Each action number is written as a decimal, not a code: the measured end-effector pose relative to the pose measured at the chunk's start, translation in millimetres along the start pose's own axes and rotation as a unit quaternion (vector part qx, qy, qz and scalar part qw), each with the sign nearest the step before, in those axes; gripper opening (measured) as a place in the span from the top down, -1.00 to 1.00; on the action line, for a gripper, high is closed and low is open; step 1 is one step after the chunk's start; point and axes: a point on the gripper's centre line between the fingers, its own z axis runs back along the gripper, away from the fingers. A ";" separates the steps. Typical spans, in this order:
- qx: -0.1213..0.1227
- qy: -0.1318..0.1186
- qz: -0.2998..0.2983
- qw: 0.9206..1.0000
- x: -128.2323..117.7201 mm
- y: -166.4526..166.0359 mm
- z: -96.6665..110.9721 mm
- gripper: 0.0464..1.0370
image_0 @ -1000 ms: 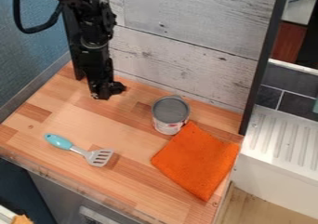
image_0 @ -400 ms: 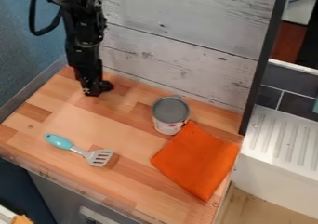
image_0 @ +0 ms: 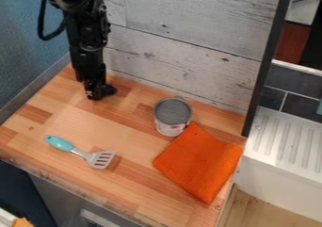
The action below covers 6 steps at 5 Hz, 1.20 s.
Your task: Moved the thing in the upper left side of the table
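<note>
The black gripper (image_0: 99,93) hangs low over the upper left part of the wooden table (image_0: 135,148), close to the back wall. Right of it stands a grey-topped can (image_0: 172,116), upright and apart from the gripper. An orange cloth (image_0: 198,163) lies flat, its upper corner beside the can. Toward the front left rests a spatula (image_0: 80,152) with a turquoise handle and a grey slotted head.
A blue wall (image_0: 31,56) bounds the left side, and a whitewashed plank wall (image_0: 182,47) the back. On the right, beyond a black post (image_0: 269,56), is a white ribbed drainboard (image_0: 289,139).
The arm first shifted left and slightly up, then came slightly right and down. The can, cloth and spatula have stayed put.
</note>
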 end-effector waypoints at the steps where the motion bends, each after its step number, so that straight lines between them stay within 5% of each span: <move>1: 0.008 0.000 -0.001 1.000 -0.7 0.0 -5.2 -0.09; 2: 0.016 -0.004 -0.004 1.000 -0.7 2.9 -5.2 -0.69; 3: 0.016 -0.010 -0.009 1.000 -5.9 4.3 -4.9 -0.95; 4: 0.006 -0.014 -0.012 1.000 -8.3 6.1 6.4 -0.94; 6: -0.043 -0.021 0.001 0.999 -5.6 5.4 62.5 -0.93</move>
